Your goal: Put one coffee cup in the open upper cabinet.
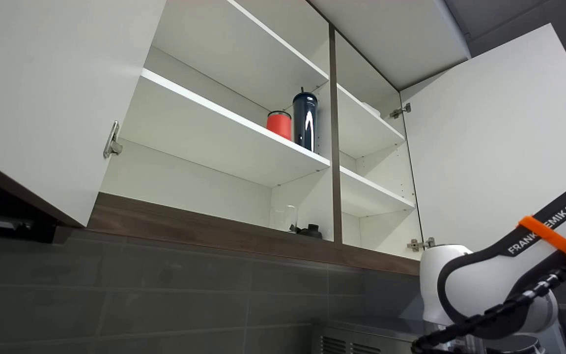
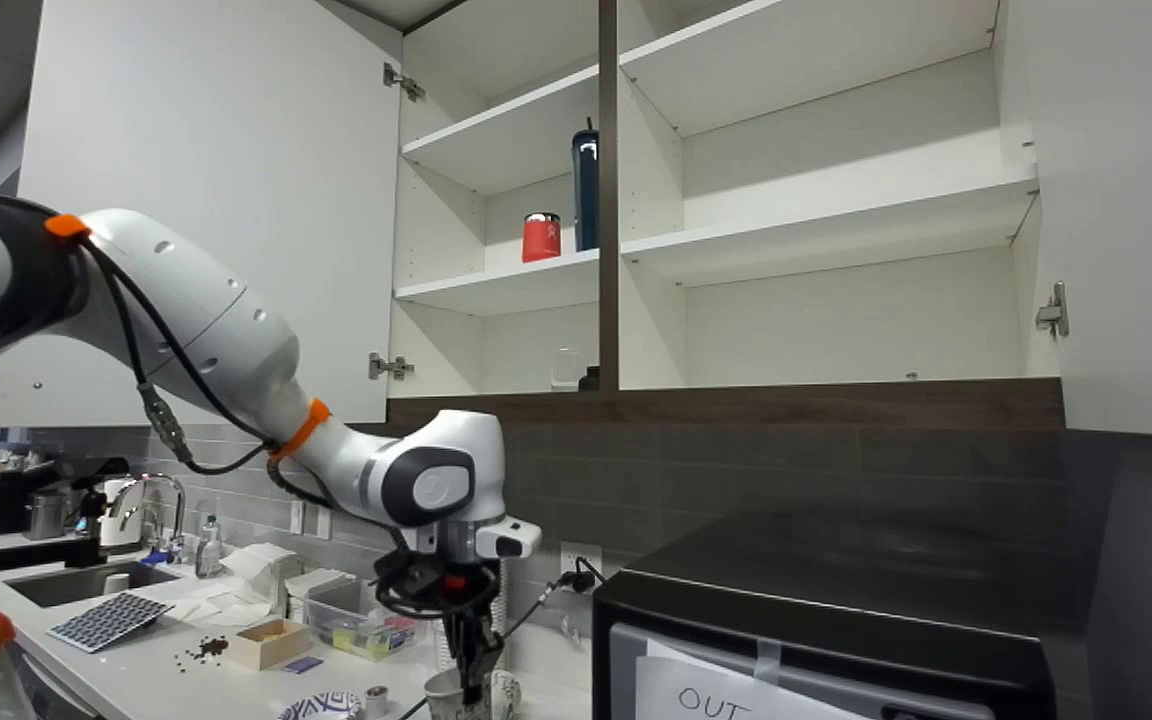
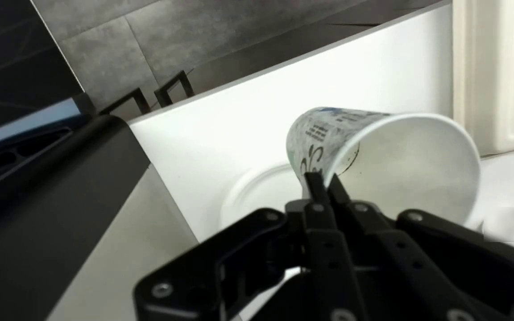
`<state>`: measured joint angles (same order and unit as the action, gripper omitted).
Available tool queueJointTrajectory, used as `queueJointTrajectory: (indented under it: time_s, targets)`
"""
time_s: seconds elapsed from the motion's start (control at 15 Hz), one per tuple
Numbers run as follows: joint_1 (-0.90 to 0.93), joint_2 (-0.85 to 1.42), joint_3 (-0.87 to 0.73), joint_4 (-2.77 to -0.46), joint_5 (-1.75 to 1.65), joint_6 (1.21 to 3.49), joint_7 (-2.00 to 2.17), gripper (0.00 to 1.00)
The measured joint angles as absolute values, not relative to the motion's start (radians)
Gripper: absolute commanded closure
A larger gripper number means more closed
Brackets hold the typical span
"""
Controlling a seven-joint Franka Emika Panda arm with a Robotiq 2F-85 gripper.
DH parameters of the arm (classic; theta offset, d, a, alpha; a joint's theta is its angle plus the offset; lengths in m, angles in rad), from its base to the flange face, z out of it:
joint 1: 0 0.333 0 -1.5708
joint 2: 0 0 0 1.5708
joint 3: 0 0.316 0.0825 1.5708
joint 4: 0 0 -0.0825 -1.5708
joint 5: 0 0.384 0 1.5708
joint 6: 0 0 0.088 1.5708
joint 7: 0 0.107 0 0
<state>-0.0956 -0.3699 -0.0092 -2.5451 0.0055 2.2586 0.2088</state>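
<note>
Here, pincer (image 3: 325, 182) pinches coffee cup (image 3: 388, 156) by rim, 1 fingertip inside, 1 outside.

The arm (image 2: 221, 325) is smooth white with black trim (image 2: 41, 275), orange straps (image 2: 304, 428) and a round, pale cap (image 2: 441, 488) ringed in black. White lettering (image 1: 560, 216) reads FRANK, then EMIKA past a strap. Black cables (image 2: 184, 362), a greyish connector (image 2: 166, 425) and a ribbed, glossy black hose (image 1: 501, 309) run along it. The gripper (image 3: 326, 183) is black, with slim fingers (image 3: 317, 218) and silvery screws (image 3: 162, 290).

Pincer (image 2: 473, 690) at rim of coffee cup (image 2: 444, 702); in open upper cabinet (image 2: 826, 403), red tumbler (image 2: 541, 238) beside dark bottle (image 2: 586, 190).
</note>
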Motion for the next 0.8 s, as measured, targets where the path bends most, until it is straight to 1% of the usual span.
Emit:
queueJointTrajectory:
  time_s: [0.27, 0.53, 0.6, 0.8]
  targets:
    - [-0.034, -0.410, 0.029, -2.451, 0.003, 2.170, 0.127, 0.99]
    - [0.016, -0.416, 0.050, -2.310, 0.004, 2.064, 0.078, 0.99]
    - [0.023, -0.415, 0.055, -2.269, 0.004, 2.038, 0.074, 0.96]
    - [0.029, -0.411, 0.070, -2.177, 0.003, 1.993, 0.074, 0.96]
